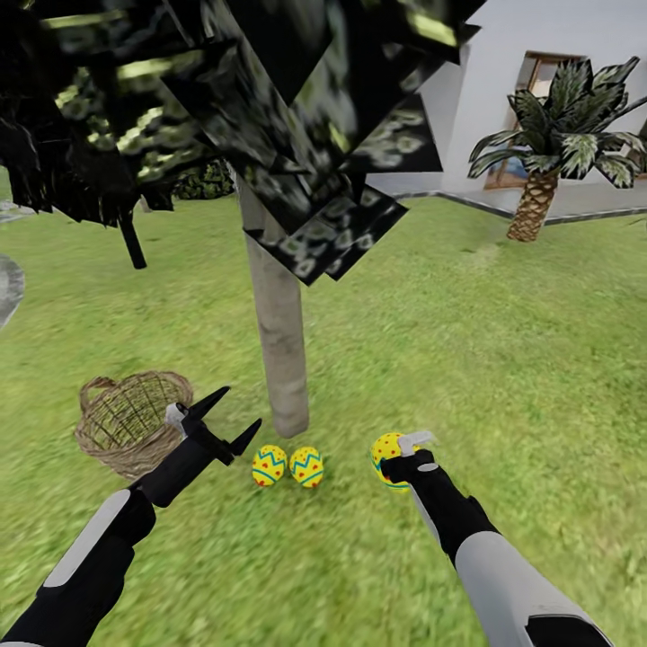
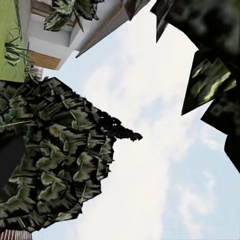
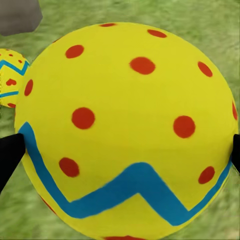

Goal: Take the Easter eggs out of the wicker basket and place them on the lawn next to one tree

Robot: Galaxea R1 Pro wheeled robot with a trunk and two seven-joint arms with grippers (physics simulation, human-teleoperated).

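Head view: the tree (image 1: 280, 350), pale grey-beige trunk under dark angular foliage, stands at centre frame on the lawn (image 1: 503, 341). Two Easter eggs (image 1: 288, 466) lie side by side on the grass just below and near the trunk base, close to each other at lower centre. The third egg (image 1: 390, 455) sits right of them at lower centre-right, held between the fingers of the right gripper (image 1: 404, 458). In the right wrist view the same egg (image 3: 127, 130) spans most of the picture, with a dark fingertip (image 3: 9, 155) pressed against each side; one of the other eggs (image 3: 11, 77) shows at the left edge over grass.

The wicker basket (image 1: 133, 420) stands at lower left of the head view, left of the trunk; no egg is visible inside it. The left gripper (image 1: 232, 415) is raised between basket and eggs, fingers spread apart, holding nothing. The left wrist view looks up at sky, foliage and a house wall.

A palm (image 1: 548, 144) stands at upper right before the white house (image 1: 539, 54).
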